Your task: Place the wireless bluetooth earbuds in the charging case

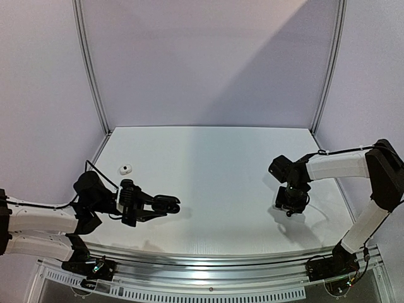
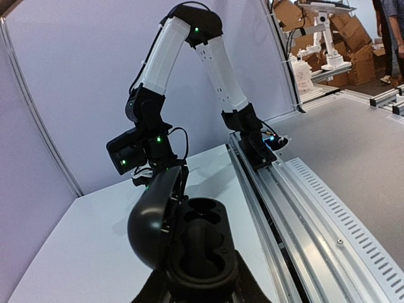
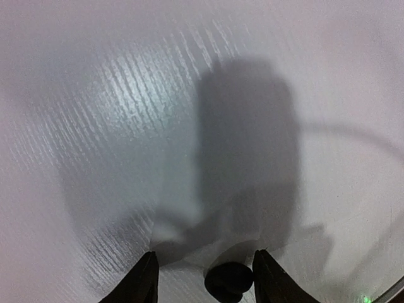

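My left gripper [image 1: 150, 206] is shut on a black charging case [image 1: 168, 204] and holds it above the table's near left. In the left wrist view the case [image 2: 203, 255] is open, its lid [image 2: 150, 218] swung to the left, and both sockets look empty. The left gripper [image 2: 202, 293] grips it from the side. My right gripper [image 1: 290, 206] points down at the table on the right. In the right wrist view it [image 3: 205, 278] is open around a small black earbud [image 3: 228, 281] lying on the table, close to the right finger [image 3: 270, 279].
A small whitish item [image 1: 126, 168], maybe an earbud, lies at the far left of the white table [image 1: 214, 164]. The metal rail [image 2: 303, 208] runs along the near edge. The right arm [image 2: 189, 57] shows in the left wrist view.
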Available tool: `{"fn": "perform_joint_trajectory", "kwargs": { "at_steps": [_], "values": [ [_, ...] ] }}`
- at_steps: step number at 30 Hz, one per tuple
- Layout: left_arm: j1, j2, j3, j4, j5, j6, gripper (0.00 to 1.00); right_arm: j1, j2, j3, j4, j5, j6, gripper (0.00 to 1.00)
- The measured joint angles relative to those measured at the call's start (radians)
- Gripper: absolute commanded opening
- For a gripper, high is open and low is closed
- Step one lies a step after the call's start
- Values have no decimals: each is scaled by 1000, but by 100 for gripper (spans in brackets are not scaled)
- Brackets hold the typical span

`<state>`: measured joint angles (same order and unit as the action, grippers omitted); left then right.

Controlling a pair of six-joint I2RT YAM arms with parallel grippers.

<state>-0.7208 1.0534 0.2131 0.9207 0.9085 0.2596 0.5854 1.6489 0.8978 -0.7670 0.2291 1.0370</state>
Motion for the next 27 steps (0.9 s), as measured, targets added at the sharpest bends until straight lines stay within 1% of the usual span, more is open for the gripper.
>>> {"fn": "perform_joint_trajectory", "kwargs": {
  "at_steps": [2,3,9,13,16,18,23,27],
  "values": [
    [0,0,0,0,0,0,0,-5,-1,-5,21,-4,-8,38],
    [0,-1,0,0,0,1,0,-6,-3,-8,34,-6,-13,36],
    [0,-13,0,-8,-3,1,0,-11,-3,-12,69,-26,-30,29],
    [0,-14,0,-14,-5,2,0,-11,-3,-12,93,-64,-85,24],
    [0,-14,0,-18,-6,2,0,1,3,-3,114,-108,-152,22],
    [0,-14,0,-19,-8,2,0,29,41,42,136,-166,-219,22],
    [1,-14,0,-21,-9,3,0,169,156,180,146,-280,-358,24],
    [1,-15,0,-21,-9,4,0,240,222,267,138,-341,-454,25]
  ]
}}
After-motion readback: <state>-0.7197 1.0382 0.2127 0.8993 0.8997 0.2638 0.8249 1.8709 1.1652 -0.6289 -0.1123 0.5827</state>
